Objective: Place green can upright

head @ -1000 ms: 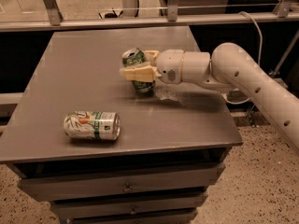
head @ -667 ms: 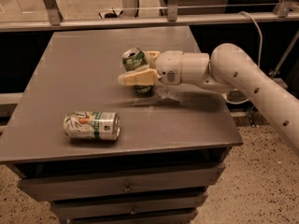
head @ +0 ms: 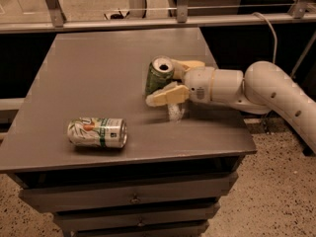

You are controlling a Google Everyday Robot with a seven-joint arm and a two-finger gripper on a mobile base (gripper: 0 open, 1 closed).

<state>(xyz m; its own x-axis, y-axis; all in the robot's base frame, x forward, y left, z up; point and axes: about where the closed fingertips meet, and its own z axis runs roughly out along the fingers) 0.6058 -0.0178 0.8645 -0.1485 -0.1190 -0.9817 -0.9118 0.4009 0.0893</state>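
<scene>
— Fingers point(head: 168, 95) on the gripper point(head: 165, 82) are spread wide. One is on the far side of the green can point(head: 157, 80) and one is on the near side. They are not squeezing it.

— Where is the can?

— In the camera view, it stands on its bottom on the table point(head: 98, 63), a bit right of the middle. Its shiny top faces up. It sits between the two fingers.

— So is the job done?

— Nearly, I think. The can is up, but the gripper is all around it.

— What could go wrong?

— The near finger is very close to the bottom of the can. I cannot tell if it touches. If the arm point(head: 276, 88) swings sideways and does not pull straight back to the right, that finger could bump the can and knock it over.

— Would it fall off the table?

— Maybe not at once, because the edges are not close. But a can on its side rolls. It could roll toward the white can point(head: 97, 132), which lies on its side at the near left, well apart.

— Anything else?

— The green can seems to lean a tiny bit to the right. So even a small push that way may tip it. And if the fingers shut while the arm pulls away, they could drag the can along.
</scene>
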